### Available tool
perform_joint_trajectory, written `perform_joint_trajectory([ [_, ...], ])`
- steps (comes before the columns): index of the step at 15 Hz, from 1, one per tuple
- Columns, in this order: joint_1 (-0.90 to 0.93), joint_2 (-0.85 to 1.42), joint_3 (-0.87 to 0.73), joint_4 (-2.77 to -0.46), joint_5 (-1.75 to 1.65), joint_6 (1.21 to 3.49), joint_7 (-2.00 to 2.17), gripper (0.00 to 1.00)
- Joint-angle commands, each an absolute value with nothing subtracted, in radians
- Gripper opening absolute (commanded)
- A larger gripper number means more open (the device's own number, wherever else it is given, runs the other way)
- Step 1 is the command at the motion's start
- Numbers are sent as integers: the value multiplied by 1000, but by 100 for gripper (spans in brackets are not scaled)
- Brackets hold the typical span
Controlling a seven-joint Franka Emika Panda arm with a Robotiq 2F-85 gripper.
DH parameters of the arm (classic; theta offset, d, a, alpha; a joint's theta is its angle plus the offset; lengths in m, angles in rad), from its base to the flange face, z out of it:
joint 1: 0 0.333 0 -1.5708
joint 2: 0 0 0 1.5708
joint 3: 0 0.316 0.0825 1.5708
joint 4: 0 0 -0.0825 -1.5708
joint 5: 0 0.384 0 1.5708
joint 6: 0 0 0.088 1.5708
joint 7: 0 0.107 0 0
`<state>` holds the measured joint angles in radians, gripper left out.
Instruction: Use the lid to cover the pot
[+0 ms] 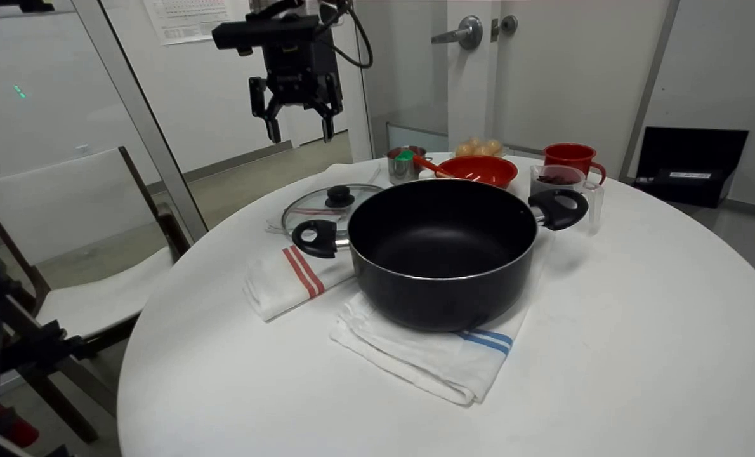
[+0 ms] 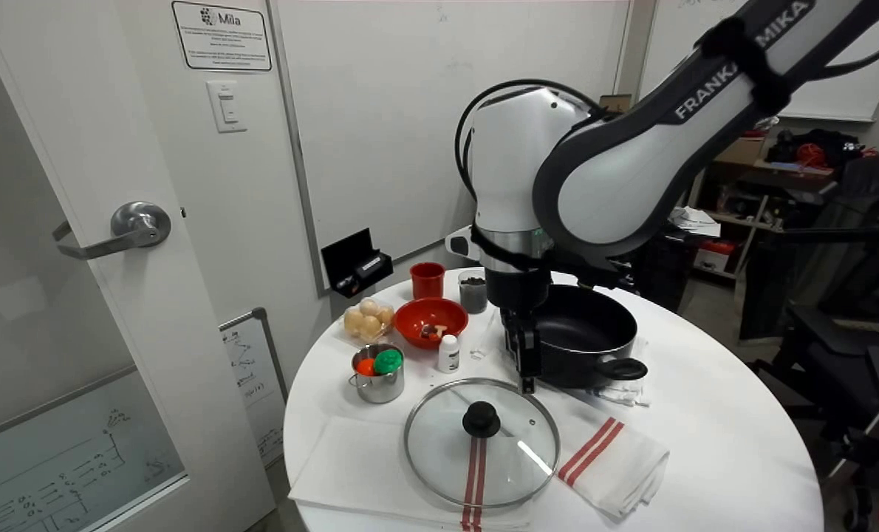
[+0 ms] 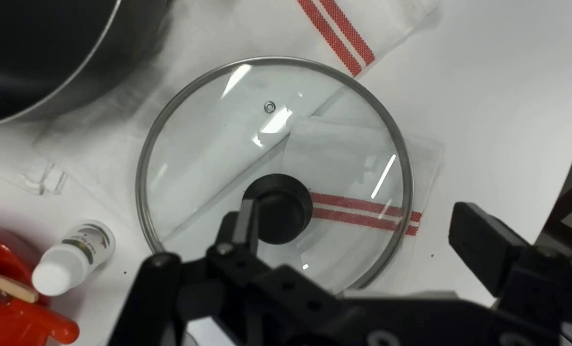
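Observation:
The clear glass lid [image 1: 308,209] with a metal rim lies flat on a striped white towel, knob up. Its black knob [image 2: 481,420] points up, and the whole lid [image 3: 204,139] is nearly in full sight in the wrist view. The large black pot [image 1: 444,298] stands uncovered on a folded towel beside the lid; it shows in both exterior views [image 2: 580,332], and partly in the wrist view [image 3: 36,48]. My gripper [image 1: 301,131] is open and empty, above the table. In the wrist view, one finger of the gripper [image 3: 355,216] overlaps the knob's edge, without visible contact.
A steel cup [image 2: 380,380], a white bottle [image 2: 448,355], a red bowl [image 2: 428,318], eggs [image 2: 369,319], a red mug [image 2: 428,281] and a measuring cup [image 2: 473,292] stand near the lid and pot. A red-striped towel [image 2: 617,465] lies beside the lid.

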<state>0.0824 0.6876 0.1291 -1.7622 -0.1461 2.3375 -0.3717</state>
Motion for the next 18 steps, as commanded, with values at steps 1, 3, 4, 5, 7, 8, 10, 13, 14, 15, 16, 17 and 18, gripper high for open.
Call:
perform_joint_trajectory([
  [1, 81, 825, 135, -1612, -161, 2321, -412, 100],
  [3, 85, 880, 134, -1555, -168, 2308, -425, 100],
  [4, 86, 908, 137, -1524, -167, 2295, -430, 100],
  [5, 89, 932, 136, -1498, -171, 2287, -433, 100],
  [7, 95, 977, 136, -1449, -176, 2272, -443, 100],
  [8, 98, 1000, 136, -1419, -178, 2253, -449, 100],
  [10, 104, 1040, 133, -1367, -178, 2216, -452, 100],
  [13, 110, 1086, 130, -1302, -179, 2165, -452, 100],
  [14, 111, 1099, 129, -1282, -179, 2151, -452, 100],
  [15, 110, 1111, 129, -1263, -178, 2139, -452, 100],
  [16, 111, 1123, 128, -1244, -177, 2128, -452, 100],
  [17, 111, 1134, 128, -1226, -177, 2118, -452, 100],
  [18, 111, 1145, 127, -1209, -176, 2108, -451, 100],
])
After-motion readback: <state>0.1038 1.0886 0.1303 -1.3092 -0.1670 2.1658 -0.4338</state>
